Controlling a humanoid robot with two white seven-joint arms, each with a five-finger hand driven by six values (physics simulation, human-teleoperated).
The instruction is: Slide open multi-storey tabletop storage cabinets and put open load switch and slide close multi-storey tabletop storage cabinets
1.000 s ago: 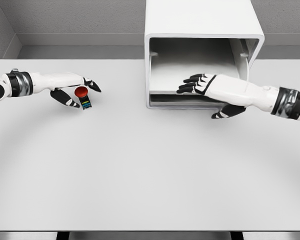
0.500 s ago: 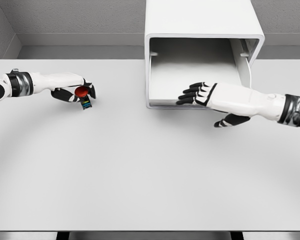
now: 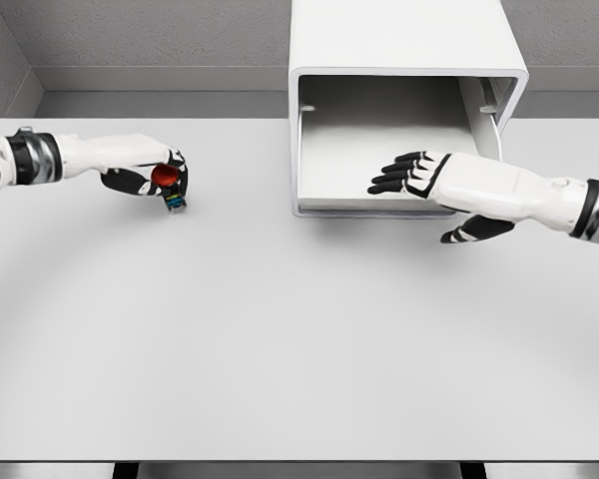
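A: The boxy plain white tabletop storage cabinet (image 3: 399, 40) shows a pale grey inside; the flat matte table (image 3: 280, 339) around it is light grey, no pattern.

B: Left of the cabinet, the small load switch (image 3: 167, 185) has a red round cap, a black body and a teal-and-yellow striped label.

A: Both arms are white with black-and-grey wrist bands. The left hand (image 3: 150, 175) and the right hand (image 3: 429, 178) at the cabinet's front have white backs and black fingers.

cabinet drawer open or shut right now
Open. The drawer of the cabinet shows its bare floor and inner walls, with nothing visible inside; the right hand hovers at its front edge.
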